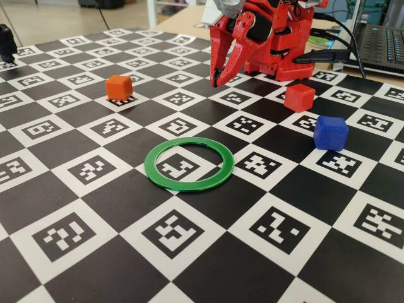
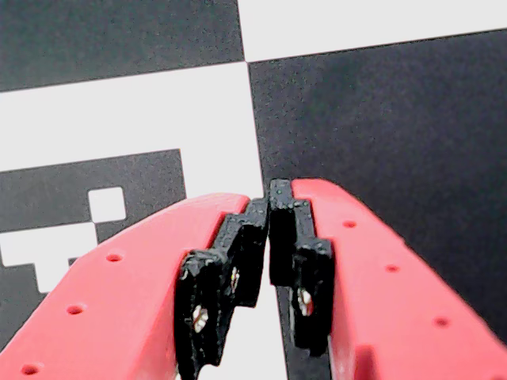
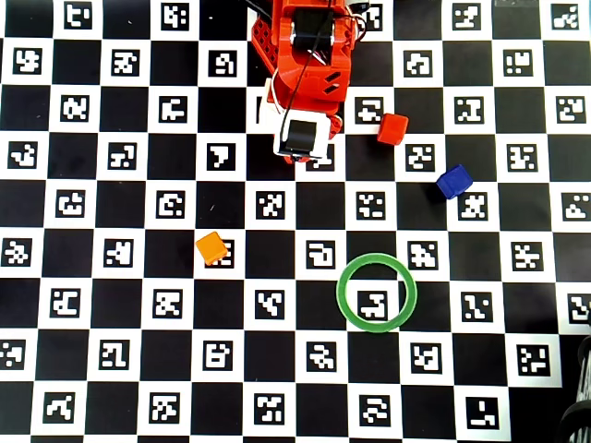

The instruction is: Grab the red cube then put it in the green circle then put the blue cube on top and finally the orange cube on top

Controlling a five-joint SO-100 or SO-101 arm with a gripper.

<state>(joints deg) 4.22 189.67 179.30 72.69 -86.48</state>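
The gripper (image 2: 269, 237) is seen in the wrist view with its jaws pressed together and nothing between them; it is held tucked near the arm base, above the checkered board (image 1: 126, 208), clear of all parts. The red cube (image 1: 299, 98) is located just beside the base, to its right in the fixed view. The blue cube (image 1: 331, 132) lies near it. The orange cube (image 1: 119, 87) is placed well apart, at left. The ring (image 1: 189, 164) is left empty, so no stacking step is judged done.
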